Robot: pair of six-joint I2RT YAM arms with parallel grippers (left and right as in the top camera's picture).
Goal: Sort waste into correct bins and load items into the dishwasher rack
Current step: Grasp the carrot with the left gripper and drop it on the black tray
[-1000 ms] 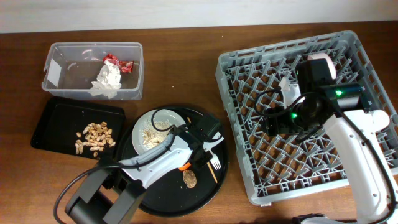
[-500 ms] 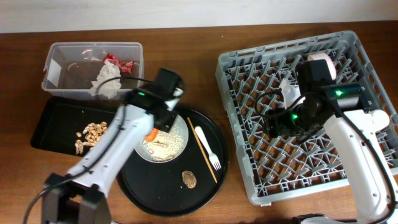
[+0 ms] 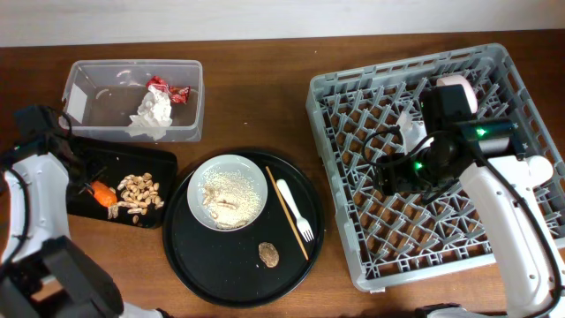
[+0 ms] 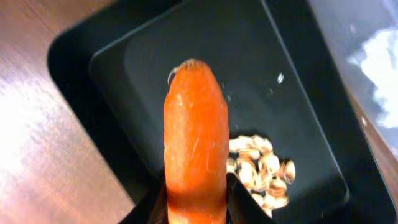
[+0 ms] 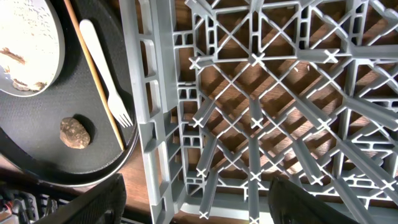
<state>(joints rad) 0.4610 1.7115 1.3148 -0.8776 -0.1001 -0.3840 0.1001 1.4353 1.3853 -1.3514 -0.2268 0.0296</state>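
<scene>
Three cameras are watching one tabletop [image 3: 265,97].
The overhead one is looking straight down from well above, taking in the round tray [image 3: 221,274] and the rack [image 3: 340,177] at once. The left wrist one is pointing down, very close over the shallow black tray [image 4: 143,68], with a carrot [image 4: 194,143] filling its middle; both are showing the beige scraps [image 4: 261,168]. The right wrist one is looking down near the rack's left edge, sharing the fork [image 5: 106,68] and the brown lump [image 5: 75,132] with the overhead view.

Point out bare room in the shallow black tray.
Bare floor in the black tray runs along its far side, between the clear tub and the food scraps. Its near half is crowded: scraps and the carrot.
</scene>
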